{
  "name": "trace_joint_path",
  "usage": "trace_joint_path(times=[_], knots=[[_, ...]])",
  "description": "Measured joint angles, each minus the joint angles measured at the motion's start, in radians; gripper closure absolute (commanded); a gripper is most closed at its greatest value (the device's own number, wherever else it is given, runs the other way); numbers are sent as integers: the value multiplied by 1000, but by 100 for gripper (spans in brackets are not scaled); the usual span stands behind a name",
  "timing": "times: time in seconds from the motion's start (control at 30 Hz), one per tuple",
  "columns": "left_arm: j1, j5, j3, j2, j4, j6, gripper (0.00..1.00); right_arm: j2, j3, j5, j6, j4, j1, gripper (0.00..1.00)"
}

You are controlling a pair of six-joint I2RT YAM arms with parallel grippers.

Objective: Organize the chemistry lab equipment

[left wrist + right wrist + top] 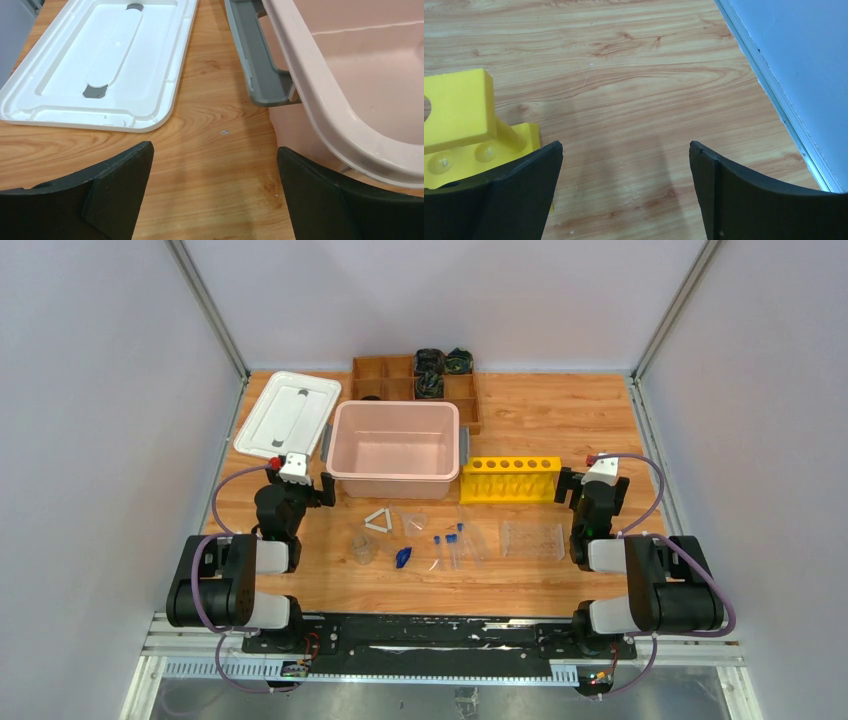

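Observation:
The chemistry lab equipment lies loose on the wooden table in front of the pink bin point(395, 472). It includes a white triangle point(378, 520), a small blue piece point(403, 556), a clear little beaker point(363, 550), funnel-like glassware point(415, 519) and clear tubes with blue caps point(451, 541). My left gripper point(300, 484) point(214, 148) is open over bare wood between the bin's left side and the white lid. My right gripper point(594, 486) point(625, 145) is open over bare wood just right of the yellow tube rack point(510, 480). Neither holds anything.
A white lid point(287, 412) point(100, 60) lies at the back left. The bin's rim point(320, 90) and grey handle point(260, 65) are close to my left gripper. A wooden divided tray point(400, 375) sits behind the bin. A clear tray point(532, 538) lies below the yellow rack point(459, 110). A metal rail point(774, 90) edges the right side.

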State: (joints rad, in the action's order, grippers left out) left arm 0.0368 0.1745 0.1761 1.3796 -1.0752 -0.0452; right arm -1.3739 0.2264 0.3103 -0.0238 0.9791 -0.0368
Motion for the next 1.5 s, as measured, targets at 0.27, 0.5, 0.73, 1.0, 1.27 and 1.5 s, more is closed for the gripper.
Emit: trace_joint_path(times=[0.27, 0.5, 0.73, 1.0, 1.27, 1.5], knots=[[0, 0, 0, 0, 0, 0, 0, 0, 0, 0, 0, 0, 0, 0], [0, 0, 0, 0, 0, 0, 0, 0, 0, 0, 0, 0, 0, 0], [0, -19, 6, -43, 60, 4, 0, 63, 35, 45, 9, -137, -9, 0], [8, -53, 163, -273, 429, 3, 0, 345, 293, 92, 206, -656, -14, 0], [43, -50, 349, -454, 859, -8, 0, 400, 389, -58, 435, -1063, -18, 5], [47, -20, 598, -428, 1241, -34, 0, 438, 475, -115, 444, -1238, -309, 32]])
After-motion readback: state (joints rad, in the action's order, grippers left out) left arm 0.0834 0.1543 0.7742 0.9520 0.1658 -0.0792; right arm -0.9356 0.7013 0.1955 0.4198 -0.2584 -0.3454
